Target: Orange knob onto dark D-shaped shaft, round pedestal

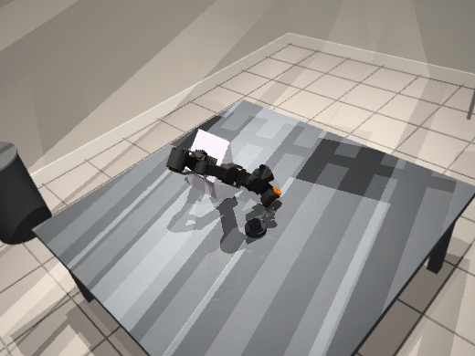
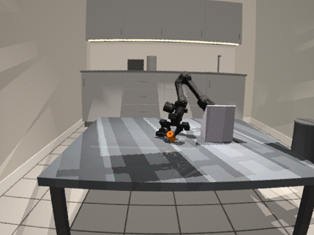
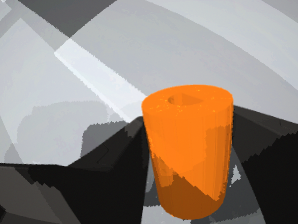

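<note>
Light and shadow stripe the worktop (image 1: 292, 292) (image 2: 83, 163), a dark bin (image 1: 20, 205) (image 2: 309, 140) past its right edge. Well in from the near edge, the hand (image 1: 273, 197) (image 2: 171, 136) (image 3: 186, 119) clamps the orange knob (image 1: 277, 192) (image 2: 171, 138) (image 3: 190, 135), apart from the round pedestal (image 1: 249, 233). Grey cupboards (image 2: 144, 16) hang beyond the far edge.
</note>
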Controlling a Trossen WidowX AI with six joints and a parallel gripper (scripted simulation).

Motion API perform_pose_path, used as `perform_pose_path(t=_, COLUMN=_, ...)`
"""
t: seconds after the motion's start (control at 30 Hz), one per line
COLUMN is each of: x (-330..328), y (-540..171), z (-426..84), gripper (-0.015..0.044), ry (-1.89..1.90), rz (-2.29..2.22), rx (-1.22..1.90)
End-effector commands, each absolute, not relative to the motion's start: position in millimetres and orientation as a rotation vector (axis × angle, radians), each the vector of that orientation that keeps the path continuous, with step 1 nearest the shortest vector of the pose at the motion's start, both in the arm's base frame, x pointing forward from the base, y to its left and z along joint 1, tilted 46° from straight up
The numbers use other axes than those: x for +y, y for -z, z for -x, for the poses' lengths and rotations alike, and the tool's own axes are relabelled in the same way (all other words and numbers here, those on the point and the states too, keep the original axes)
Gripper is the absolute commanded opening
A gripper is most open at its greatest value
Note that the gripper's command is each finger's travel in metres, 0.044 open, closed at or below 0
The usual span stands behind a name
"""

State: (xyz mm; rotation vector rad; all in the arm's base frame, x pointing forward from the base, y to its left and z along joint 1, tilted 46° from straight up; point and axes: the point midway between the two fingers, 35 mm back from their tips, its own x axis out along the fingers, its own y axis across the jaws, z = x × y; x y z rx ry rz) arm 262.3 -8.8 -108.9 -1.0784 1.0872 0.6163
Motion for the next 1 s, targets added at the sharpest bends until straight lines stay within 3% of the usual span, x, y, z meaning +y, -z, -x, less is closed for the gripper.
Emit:
perform_pose_path(t=0.0, x=-11, y=107, z=-259, gripper=0.0179, ry=-0.65, rz=1.055, rx=1.033)
perform_pose_path(t=0.93, x=-25, y=97, z=-247, gripper=0.0179, ry=-0.766, rz=0.946, rx=0.816)
perform_pose_path(t=0.97, x=-24, y=98, z=-248, gripper=0.0205, ry=-0.776, rz=0.936, rx=0.796)
